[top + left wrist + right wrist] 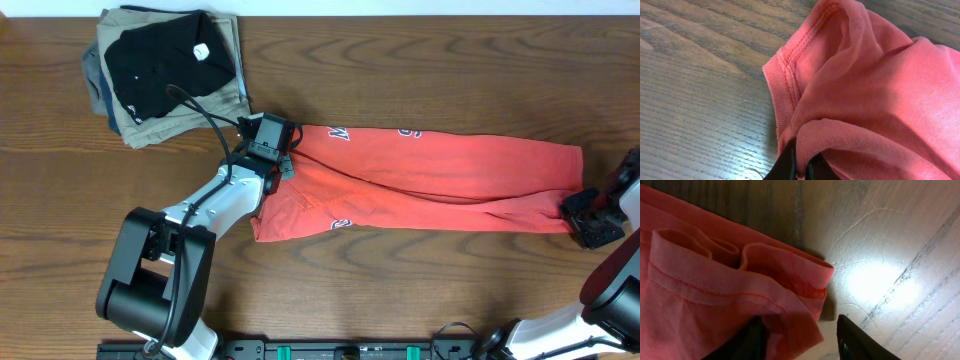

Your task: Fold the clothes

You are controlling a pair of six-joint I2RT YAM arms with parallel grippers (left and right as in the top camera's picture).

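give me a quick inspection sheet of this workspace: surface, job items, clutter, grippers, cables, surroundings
surface: dark brown wood-grain table, bare apart from the clothing.
job's things: red-orange cotton T-shirt lies folded lengthwise into a long strip across the table, with bits of white lettering along its edges.
clutter: stack of folded garments at the far left corner, black with a white tag on top, khaki and blue beneath.
grippers: left gripper is shut on the shirt's left end; right gripper is at the right end, jaws apart around the hem corner.
cables: black cable loops from the left arm across the edge of the stack.
surroundings: black rail along the near edge; nothing else seen.
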